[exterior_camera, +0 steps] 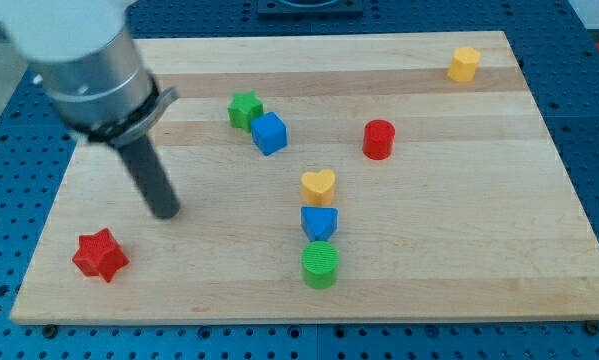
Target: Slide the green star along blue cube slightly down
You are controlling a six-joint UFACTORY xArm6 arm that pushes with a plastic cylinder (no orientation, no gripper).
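The green star (244, 108) lies in the upper middle of the wooden board (459, 240), touching the upper left corner of the blue cube (269, 133). My tip (166, 212) is the lower end of the dark rod at the view's left. It rests on the board well to the lower left of both blocks, apart from them, and above and right of the red star (100, 254).
A yellow heart (318, 185), a blue triangular block (319, 222) and a green cylinder (320, 264) form a column at the lower middle. A red cylinder (378, 139) stands right of the cube. A yellow hexagonal block (464, 63) sits at the top right.
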